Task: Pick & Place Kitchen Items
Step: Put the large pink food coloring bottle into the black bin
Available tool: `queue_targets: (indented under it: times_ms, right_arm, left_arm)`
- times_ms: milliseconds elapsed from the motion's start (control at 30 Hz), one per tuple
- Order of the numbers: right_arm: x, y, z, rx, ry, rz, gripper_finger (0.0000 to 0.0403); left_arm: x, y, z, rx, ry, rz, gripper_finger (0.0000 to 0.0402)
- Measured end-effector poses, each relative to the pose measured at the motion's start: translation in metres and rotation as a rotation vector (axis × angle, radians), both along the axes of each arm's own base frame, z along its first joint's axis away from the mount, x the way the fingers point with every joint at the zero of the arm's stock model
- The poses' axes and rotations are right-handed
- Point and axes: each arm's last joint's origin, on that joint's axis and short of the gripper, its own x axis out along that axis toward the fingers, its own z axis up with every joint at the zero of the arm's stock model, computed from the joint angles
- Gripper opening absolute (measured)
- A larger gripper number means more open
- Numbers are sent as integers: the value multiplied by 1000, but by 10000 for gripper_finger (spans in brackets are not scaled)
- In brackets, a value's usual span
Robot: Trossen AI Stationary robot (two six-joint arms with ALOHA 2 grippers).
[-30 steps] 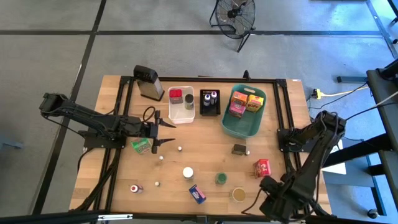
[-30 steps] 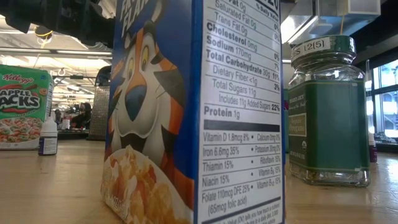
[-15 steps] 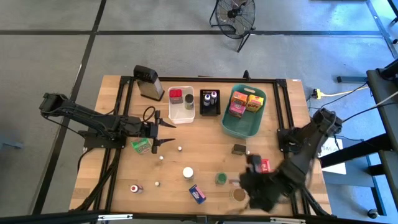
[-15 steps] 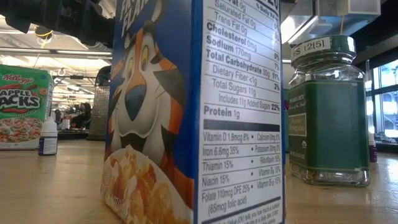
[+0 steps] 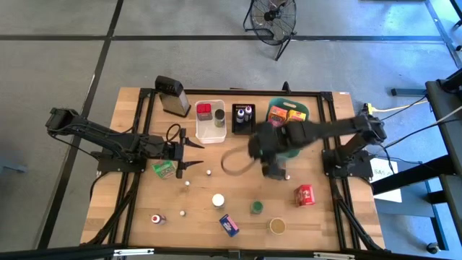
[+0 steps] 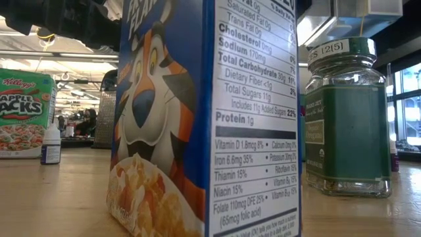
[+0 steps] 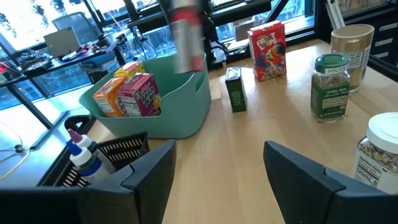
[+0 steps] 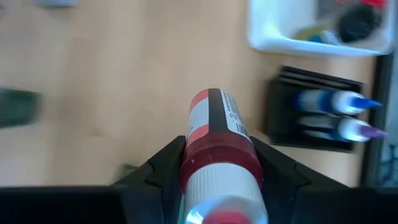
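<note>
While the left tool (image 5: 189, 154) waits open beside the green packet (image 5: 164, 169), the right tool (image 8: 217, 163) is clamped on a red bottle (image 8: 219, 140), held above the surface (image 5: 238, 184) near the black tray (image 8: 323, 112).

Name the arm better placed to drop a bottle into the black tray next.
Right. Its pincer grips a red-labelled bottle near the black tray. The left pincer hangs open and empty beside the green packet.
</note>
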Motion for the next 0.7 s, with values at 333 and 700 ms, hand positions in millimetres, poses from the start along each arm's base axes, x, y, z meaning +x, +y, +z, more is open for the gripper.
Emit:
queue_targets:
  times_ms: [333, 700]
  right_arm:
    - [14, -99, -13, 3, -3, 41, 152]
    - [34, -161, -74, -27, 181, 122, 152]
  left_arm:
    - [0, 1, 0, 40, 0, 17, 237]
    - [5, 20, 21, 270, -26, 211, 237]
